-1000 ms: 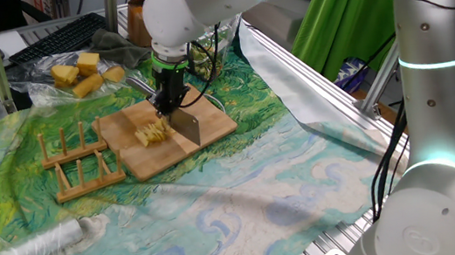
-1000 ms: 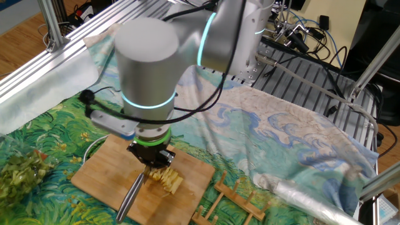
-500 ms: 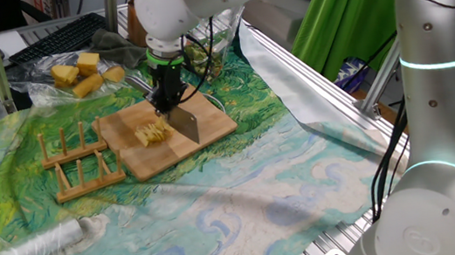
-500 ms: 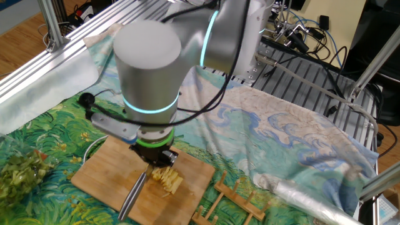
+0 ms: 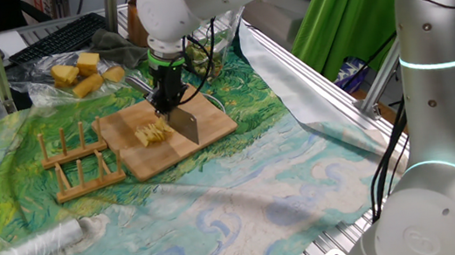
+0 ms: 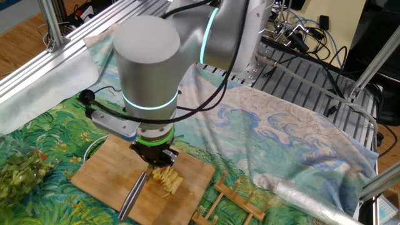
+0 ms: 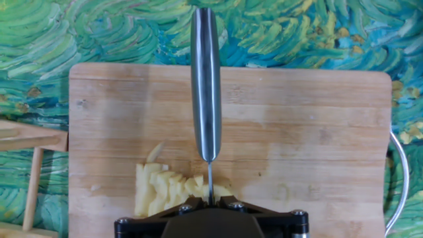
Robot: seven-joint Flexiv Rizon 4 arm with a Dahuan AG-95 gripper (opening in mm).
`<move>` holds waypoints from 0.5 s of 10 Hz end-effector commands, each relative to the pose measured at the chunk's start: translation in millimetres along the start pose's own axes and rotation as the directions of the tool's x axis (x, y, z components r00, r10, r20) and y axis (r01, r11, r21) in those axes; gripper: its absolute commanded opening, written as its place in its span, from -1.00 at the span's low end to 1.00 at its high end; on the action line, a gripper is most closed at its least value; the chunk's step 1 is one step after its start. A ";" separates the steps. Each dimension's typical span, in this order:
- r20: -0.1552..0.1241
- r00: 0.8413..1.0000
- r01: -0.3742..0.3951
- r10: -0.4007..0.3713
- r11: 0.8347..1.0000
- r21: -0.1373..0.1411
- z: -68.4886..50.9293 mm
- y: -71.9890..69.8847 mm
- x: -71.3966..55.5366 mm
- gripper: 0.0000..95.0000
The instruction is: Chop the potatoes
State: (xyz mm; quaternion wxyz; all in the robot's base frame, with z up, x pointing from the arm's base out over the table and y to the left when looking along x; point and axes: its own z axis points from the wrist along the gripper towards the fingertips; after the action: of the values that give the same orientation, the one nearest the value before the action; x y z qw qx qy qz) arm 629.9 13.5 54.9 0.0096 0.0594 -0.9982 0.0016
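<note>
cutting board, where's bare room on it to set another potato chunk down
On the cutting board, the right half beyond the knife is bare, and so is the upper left corner. It is crowded at the lower middle, where the potato slices sit under the tool.

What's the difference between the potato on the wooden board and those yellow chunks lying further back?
The potato slices are cut thin and fanned in a cluster; the chunks are whole blocks, uncut.
The slices look pale yellow; the chunks are a deeper yellow.
The slices lie on the cutting board beside the knife held in the gripper; the chunks sit off the board, on clear plastic.
Each chunk is larger than any slice.
Both are yellowish with no visible skin.
</note>
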 end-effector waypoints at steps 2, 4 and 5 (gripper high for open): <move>-0.001 1.000 0.003 -0.003 1.000 0.007 -7.8 -2.5 2.1 -1.00; -0.002 1.000 0.011 -0.011 1.000 0.009 -3.6 -2.4 1.1 -1.00; 0.002 1.000 0.011 -0.011 1.000 0.004 6.2 -1.7 -0.1 -1.00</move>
State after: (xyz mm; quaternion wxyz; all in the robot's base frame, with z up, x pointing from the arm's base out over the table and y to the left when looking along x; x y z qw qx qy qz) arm 631.4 13.1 42.6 0.0083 0.0661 -0.9978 0.0000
